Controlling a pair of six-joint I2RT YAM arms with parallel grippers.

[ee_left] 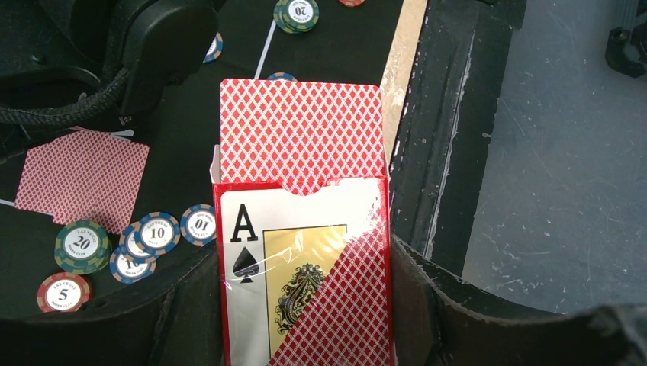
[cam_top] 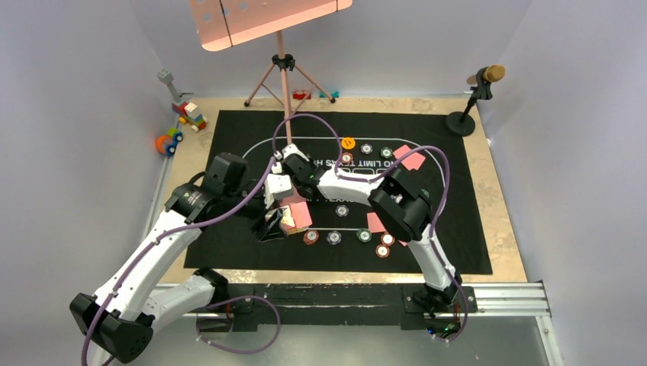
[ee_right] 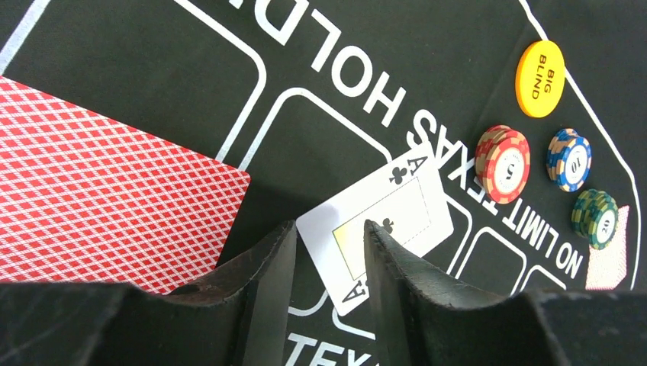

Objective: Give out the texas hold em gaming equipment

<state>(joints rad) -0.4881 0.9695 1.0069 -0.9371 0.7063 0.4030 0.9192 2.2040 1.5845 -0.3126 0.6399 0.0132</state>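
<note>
- Left gripper: clenched on the box, one finger against each long side.
- Box: upright between the fingers, open at the top, ace-of-spades print facing the wrist camera.
- Deck: red backs stick out of the box mouth, beyond the fingertips.
- Left of that gripper, on the mat: two overlapping face-down cards. Nearer the fingers sit a green chip stack, blue chips and a red chip.
- Right gripper: jaws apart, nothing clamped between them.
- Ace of clubs: face up on the mat, just beyond the fingertips, partly hidden by the right finger.
- Red-backed card: close at the left of that gripper. Whether it lies on the mat cannot be told.
- Further out to the right: a red stack, a blue stack and a green stack in a row, with the yellow Big Blind disc beyond them.
</note>
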